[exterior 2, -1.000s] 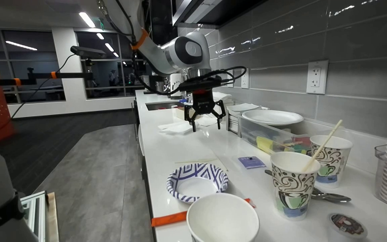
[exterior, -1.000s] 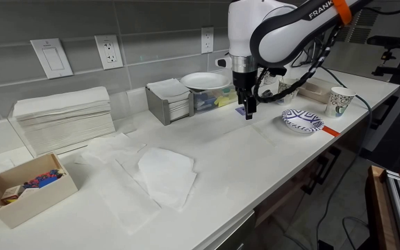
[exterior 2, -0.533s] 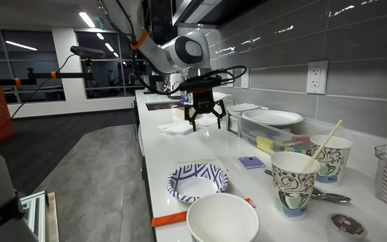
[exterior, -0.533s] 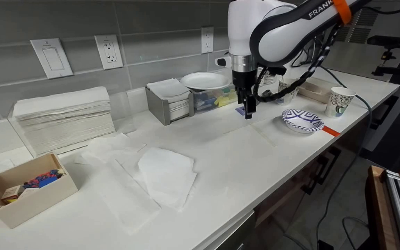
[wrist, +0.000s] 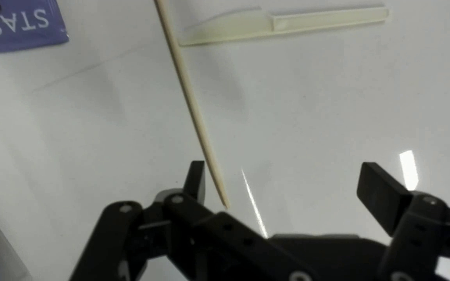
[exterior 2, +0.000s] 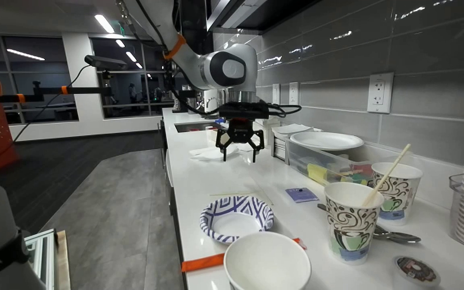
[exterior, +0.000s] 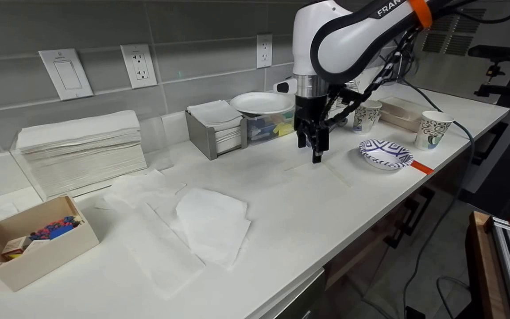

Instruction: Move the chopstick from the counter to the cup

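Pale wooden chopstick [wrist: 192,103], slim and straight, runs out of the wrist view at its top edge, so one end is cut off there; purple paper packet [wrist: 22,27] also cropped, in the corner. In an exterior view the black two-finger gripper [exterior: 309,153] hides most of that packet, and the chopstick is a faint line, barely readable against the glossy white counter [exterior: 290,212]. White paper cup with plain inner wall [exterior 2: 267,262] cropped low in an exterior view; beyond it a scroll-printed white paper cup [exterior 2: 353,229] shows whole, a second pale stick [exterior 2: 388,174] leaning in it. Chopstick lies flat on the counter, tapered end between the fingers as the wrist view has it, close beside the finger at the picture's left, well apart from its mate; height gap unclear. Tip of a translucent cream plastic knife [wrist: 287,24] meets or nearly meets the chopstick farther out. Gripper released, fingers spread wide. Against half a second ago: gripper lower, turned so both fingers show apart; chopstick and cups unmoved.
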### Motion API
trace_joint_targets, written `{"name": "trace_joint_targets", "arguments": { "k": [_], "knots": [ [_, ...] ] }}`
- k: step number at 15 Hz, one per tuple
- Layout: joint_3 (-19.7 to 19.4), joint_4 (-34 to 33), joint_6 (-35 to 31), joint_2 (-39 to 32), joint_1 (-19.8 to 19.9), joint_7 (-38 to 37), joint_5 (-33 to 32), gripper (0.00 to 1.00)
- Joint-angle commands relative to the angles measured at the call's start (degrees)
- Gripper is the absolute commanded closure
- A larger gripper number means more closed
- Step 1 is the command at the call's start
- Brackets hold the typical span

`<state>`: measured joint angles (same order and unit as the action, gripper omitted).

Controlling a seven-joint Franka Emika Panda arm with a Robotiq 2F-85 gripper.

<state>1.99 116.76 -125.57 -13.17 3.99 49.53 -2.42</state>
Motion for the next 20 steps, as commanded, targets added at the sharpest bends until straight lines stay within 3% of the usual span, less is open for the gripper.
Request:
{"name": "trace_joint_targets", "arguments": {
  "k": [1,4,9,16,18,20],
  "knots": [
    [0.98,-0.22,-2.83,-2.07,1.90,10.34,5.05,0.00],
    [0.81,-1.12,-3.85,-3.69,1.69,13.84,4.28,0.00],
    [0.87,-2.12,-7.85,-5.65,0.77,13.20,1.97,0.00],
    [-0.12,-4.25,-6.39,-7.91,1.47,15.51,-1.13,0.00],
    [-0.49,-4.79,-6.94,-8.46,1.49,15.31,-2.58,0.04],
    [-0.35,-5.35,-6.49,-9.06,1.68,15.96,-3.11,0.29]
  ]
}}
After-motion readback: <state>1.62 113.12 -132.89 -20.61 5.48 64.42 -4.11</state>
